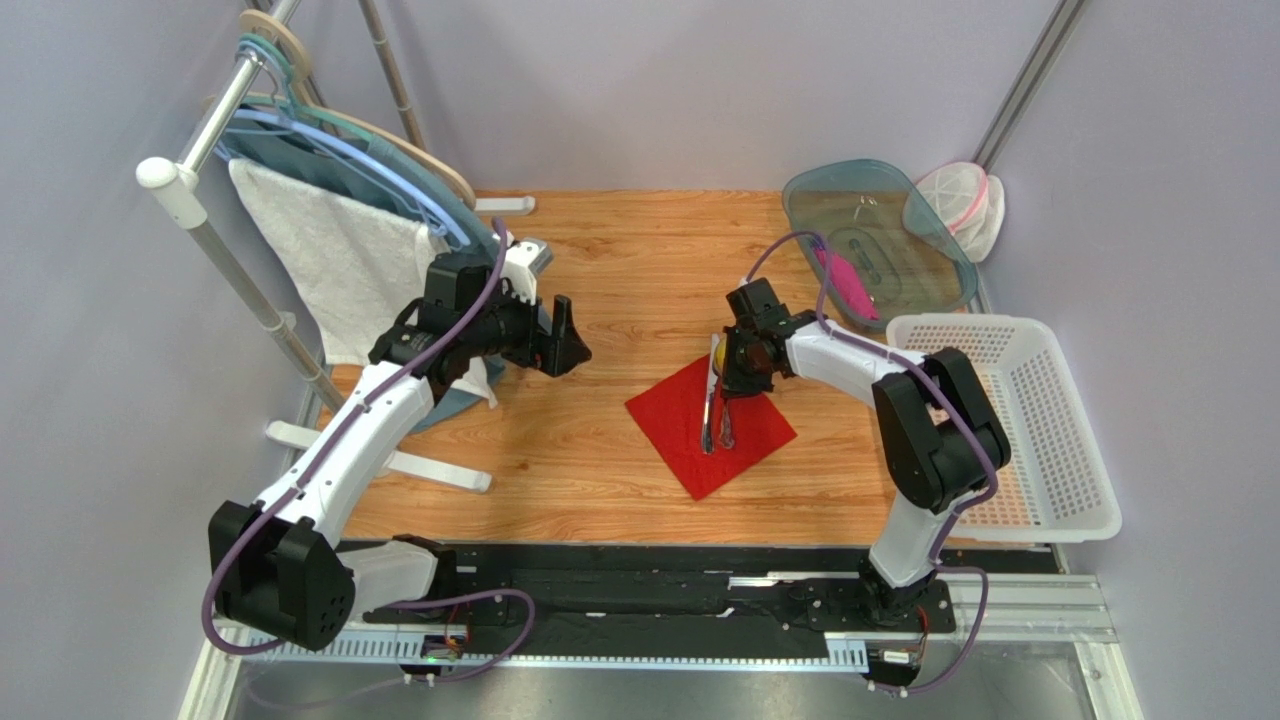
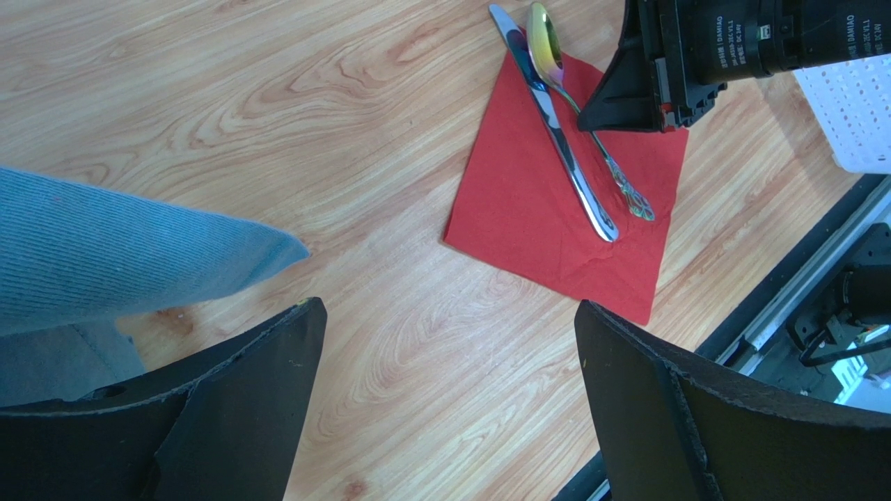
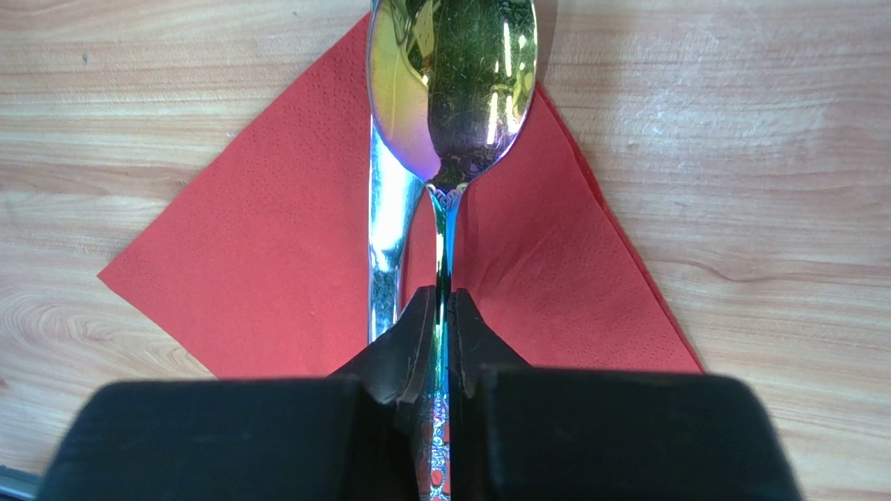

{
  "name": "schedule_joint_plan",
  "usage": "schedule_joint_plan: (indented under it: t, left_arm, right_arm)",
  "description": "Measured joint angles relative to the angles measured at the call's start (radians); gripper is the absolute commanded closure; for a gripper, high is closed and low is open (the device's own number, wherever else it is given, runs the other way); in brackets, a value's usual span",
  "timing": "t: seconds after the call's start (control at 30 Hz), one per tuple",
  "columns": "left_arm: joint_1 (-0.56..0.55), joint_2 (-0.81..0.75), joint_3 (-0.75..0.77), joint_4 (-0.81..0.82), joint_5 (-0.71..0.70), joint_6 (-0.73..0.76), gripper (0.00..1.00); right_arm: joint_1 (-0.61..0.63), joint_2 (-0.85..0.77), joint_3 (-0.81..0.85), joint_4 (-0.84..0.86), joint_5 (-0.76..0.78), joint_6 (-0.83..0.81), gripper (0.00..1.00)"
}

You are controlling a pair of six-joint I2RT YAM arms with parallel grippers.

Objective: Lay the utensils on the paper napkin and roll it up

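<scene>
The red paper napkin (image 1: pixel 673 416) (image 2: pixel 523 214) (image 3: pixel 261 271) lies flat as a diamond on the wooden table, right of centre. Two utensils rest on it side by side: a silver knife (image 1: pixel 706 408) (image 2: pixel 562 146) (image 3: pixel 389 209) and a shiny spoon (image 2: pixel 545 42) (image 3: pixel 452 84). Their upper ends stick out past the napkin's far corner. My right gripper (image 1: pixel 733 378) (image 3: pixel 441 297) is low over the napkin, shut on the spoon's thin handle. My left gripper (image 1: pixel 568 338) (image 2: pixel 450 313) hovers open to the left of the napkin, holding nothing.
A rack with hangers, a white towel (image 1: pixel 338 255) and blue cloth (image 2: pixel 115 251) stands at the left. A teal bin (image 1: pixel 879 240) with a pink item sits at the back right. A white perforated basket (image 1: pixel 1022 420) stands beside the right arm.
</scene>
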Motion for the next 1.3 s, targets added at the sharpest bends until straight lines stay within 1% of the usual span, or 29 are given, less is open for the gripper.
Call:
schedule_joint_plan:
  t: [0.17, 0.5, 0.67, 0.73, 0.83, 0.87, 0.9, 1.0, 1.1, 1.13, 1.2, 1.27, 1.3]
  left_arm:
    - [0.0, 0.007, 0.0, 0.003, 0.0, 0.0, 0.02]
    - [0.0, 0.008, -0.008, 0.008, 0.0, 0.0, 0.02]
    - [0.0, 0.008, -0.008, 0.008, 0.0, 0.0, 0.02]
    - [0.0, 0.008, -0.008, 0.008, 0.004, 0.0, 0.01]
    - [0.0, 0.008, -0.008, 0.008, 0.025, 0.007, 0.01]
    - [0.0, 0.007, -0.009, 0.008, 0.034, 0.012, 0.01]
    - [0.0, 0.006, -0.009, 0.008, 0.048, 0.021, 0.01]
    - [-0.005, -0.013, -0.016, 0.002, 0.086, 0.082, 0.01]
    - [-0.031, -0.063, -0.042, -0.007, 0.105, 0.177, 0.01]
    - [-0.054, -0.091, -0.058, -0.013, 0.107, 0.225, 0.02]
    - [-0.11, -0.136, -0.088, -0.018, 0.11, 0.294, 0.06]
    - [-0.192, -0.182, -0.125, -0.021, 0.112, 0.389, 0.1]
    - [-0.217, -0.189, -0.134, -0.023, 0.113, 0.415, 0.11]
  right_arm:
    - [0.005, 0.003, 0.003, 0.0, 0.001, 0.011, 0.92]
    - [0.016, 0.015, 0.005, 0.0, 0.001, 0.023, 0.82]
    - [0.016, 0.016, 0.012, -0.009, 0.001, 0.024, 0.8]
    - [0.016, 0.016, 0.016, -0.014, 0.001, 0.023, 0.78]
    - [0.016, 0.016, 0.025, -0.024, -0.001, 0.022, 0.7]
    - [0.016, 0.016, 0.03, -0.032, -0.003, 0.018, 0.69]
    - [0.016, 0.016, 0.035, -0.041, -0.008, 0.013, 0.64]
    - [0.016, 0.006, 0.049, -0.066, -0.023, -0.009, 0.62]
    - [0.015, -0.034, 0.061, -0.107, -0.045, -0.049, 0.61]
    - [0.011, -0.06, 0.061, -0.121, -0.058, -0.068, 0.61]
    - [0.003, -0.106, 0.063, -0.145, -0.082, -0.099, 0.62]
    - [-0.014, -0.154, 0.065, -0.173, -0.121, -0.142, 0.61]
    - [-0.027, -0.175, 0.066, -0.182, -0.142, -0.163, 0.56]
